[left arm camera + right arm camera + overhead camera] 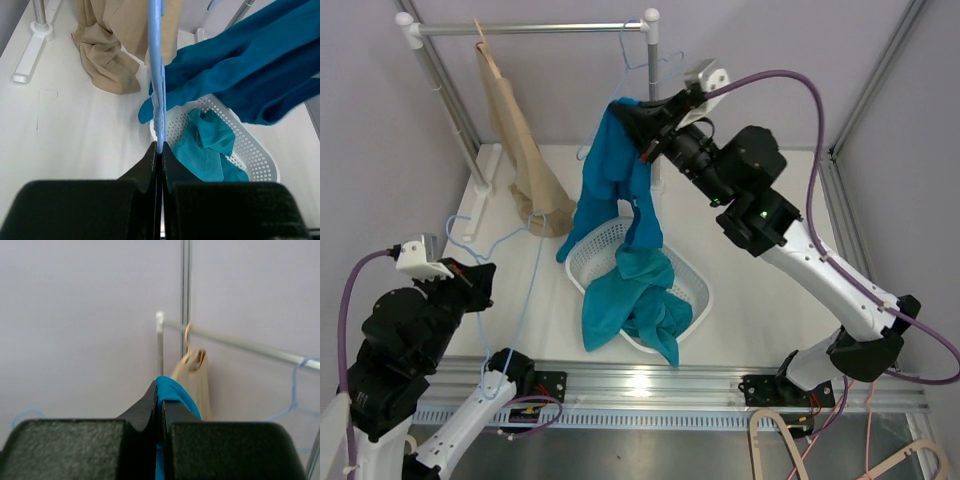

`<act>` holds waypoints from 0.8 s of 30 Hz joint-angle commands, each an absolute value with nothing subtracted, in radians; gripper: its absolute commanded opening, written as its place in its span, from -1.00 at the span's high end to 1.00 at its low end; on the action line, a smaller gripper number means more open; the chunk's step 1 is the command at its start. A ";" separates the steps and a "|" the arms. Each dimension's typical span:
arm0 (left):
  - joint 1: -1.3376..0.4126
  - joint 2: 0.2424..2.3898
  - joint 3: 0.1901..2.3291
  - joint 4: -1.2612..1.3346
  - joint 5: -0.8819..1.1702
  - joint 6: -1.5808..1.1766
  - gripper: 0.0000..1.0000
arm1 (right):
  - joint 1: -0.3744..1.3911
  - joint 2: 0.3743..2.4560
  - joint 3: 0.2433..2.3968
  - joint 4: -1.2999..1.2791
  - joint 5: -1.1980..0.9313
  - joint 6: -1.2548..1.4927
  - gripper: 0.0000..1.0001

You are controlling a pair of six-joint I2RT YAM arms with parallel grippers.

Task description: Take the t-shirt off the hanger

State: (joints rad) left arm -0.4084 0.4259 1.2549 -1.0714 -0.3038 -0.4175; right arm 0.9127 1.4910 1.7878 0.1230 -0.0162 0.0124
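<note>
Teal t-shirt [615, 180] is hanging pinched in your right pincer [160, 390], trailing above the white basket [250, 150]; your left pincer [159, 152] is clamping the blue hanger [156, 75], seemingly free of it.

Beige garment [520, 150] hangs on rack [535, 29] near white basket [598, 250].

- shirt [610, 185]: bottom end hangs free above the basket [700, 285], separate from the greener cloth heaped in it
- right gripper [628, 113], up above the basket: tips sunk in the shirt in the top view
- right wrist cam: just a bit of teal fold over the fingers [142, 412], rack [235, 342] is blurry
- hanger [156, 60]: top runs off the left wrist frame, hook not seen there
</note>
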 commanded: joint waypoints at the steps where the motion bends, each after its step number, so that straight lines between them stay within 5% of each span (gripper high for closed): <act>1: -0.410 0.460 1.223 -0.977 -0.295 -0.429 0.99 | 0.913 1.434 1.893 0.304 -0.017 -0.084 1.00; 11: -0.410 0.500 1.169 -0.894 -0.278 -0.440 0.99 | 0.911 1.491 2.027 0.205 -0.057 -0.114 1.00; 19: -0.408 0.662 1.302 -0.790 -0.268 -0.391 0.99 | 0.943 1.229 1.571 0.265 0.014 0.056 1.00; 24: -0.397 0.855 1.490 -0.742 -0.207 -0.361 0.99 | 1.037 1.092 1.171 0.253 0.246 0.164 1.00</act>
